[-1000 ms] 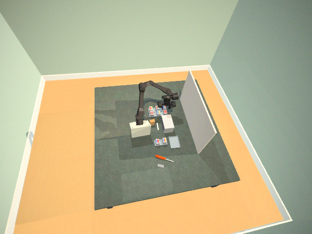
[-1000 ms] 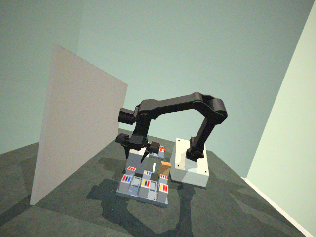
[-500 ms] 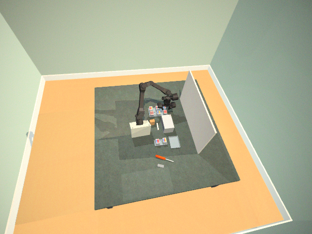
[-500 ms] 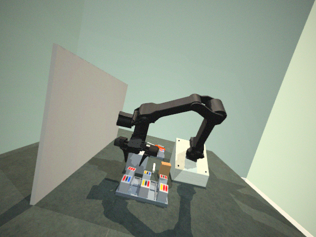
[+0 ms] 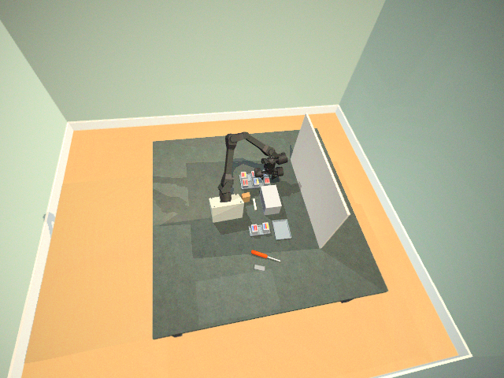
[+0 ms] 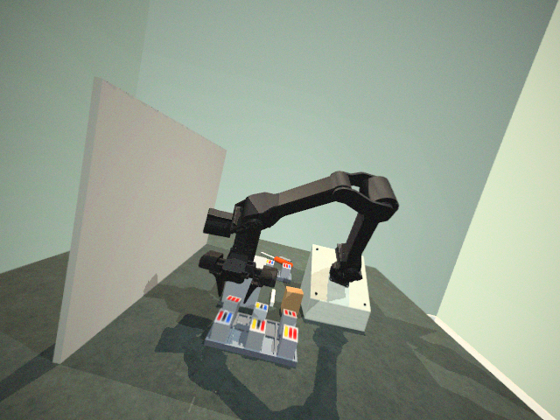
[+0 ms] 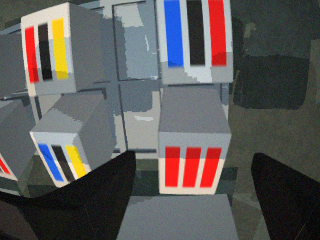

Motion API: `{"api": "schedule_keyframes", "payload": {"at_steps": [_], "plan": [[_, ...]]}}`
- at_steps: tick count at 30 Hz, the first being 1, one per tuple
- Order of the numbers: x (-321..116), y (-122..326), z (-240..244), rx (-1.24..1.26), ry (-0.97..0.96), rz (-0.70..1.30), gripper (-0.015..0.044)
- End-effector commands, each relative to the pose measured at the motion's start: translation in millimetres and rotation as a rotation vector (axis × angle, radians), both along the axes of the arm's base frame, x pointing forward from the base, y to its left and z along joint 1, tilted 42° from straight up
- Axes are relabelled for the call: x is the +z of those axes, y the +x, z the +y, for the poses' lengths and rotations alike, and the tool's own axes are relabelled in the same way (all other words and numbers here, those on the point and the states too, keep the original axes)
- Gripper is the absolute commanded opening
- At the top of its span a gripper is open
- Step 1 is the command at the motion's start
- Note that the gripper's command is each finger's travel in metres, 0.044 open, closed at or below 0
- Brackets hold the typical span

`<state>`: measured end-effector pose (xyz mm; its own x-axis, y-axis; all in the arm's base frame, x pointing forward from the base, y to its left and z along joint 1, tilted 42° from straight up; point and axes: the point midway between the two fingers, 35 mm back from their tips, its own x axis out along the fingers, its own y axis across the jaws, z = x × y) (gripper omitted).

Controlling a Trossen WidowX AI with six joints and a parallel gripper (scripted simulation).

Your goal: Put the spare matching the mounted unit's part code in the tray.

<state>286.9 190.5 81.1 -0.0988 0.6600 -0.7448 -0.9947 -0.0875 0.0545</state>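
The mounted unit (image 5: 270, 198) (image 6: 242, 292) (image 7: 177, 217) is a pale grey box; its printed back is not visible. Beside it a rack (image 6: 248, 351) (image 7: 137, 57) holds several grey spares with coloured bars. The spare with three red bars (image 5: 267, 180) (image 6: 232, 299) (image 7: 193, 170) stands at the corner nearest the unit. My gripper (image 5: 268, 176) (image 6: 233, 297) (image 7: 195, 160) is open, low over that spare, one finger to each side, with gaps in the wrist view. Behind the spare stands a blue-black-red one (image 6: 223, 318) (image 7: 196, 35). The flat tray (image 5: 282, 230) holds nothing.
A tall panel (image 5: 319, 183) (image 6: 149, 217) stands beyond the unit. An orange block (image 5: 246, 198) (image 6: 292, 299) and a white strip (image 5: 254, 204) (image 6: 272, 297) lie between base and unit. A second rack (image 5: 260, 234) holds two spares. A screwdriver (image 5: 259, 254) lies farther off.
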Motion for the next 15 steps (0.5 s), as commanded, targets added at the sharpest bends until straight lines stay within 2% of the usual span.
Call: {"api": "schedule_keyframes", "payload": {"at_steps": [1, 15], "plan": [[-6.7, -1.5, 3.9, -0.004, -0.003, 0.006, 0.0300], [-23.4, -4.7, 19.2, -0.004, -0.001, 0.006, 0.0300]]}}
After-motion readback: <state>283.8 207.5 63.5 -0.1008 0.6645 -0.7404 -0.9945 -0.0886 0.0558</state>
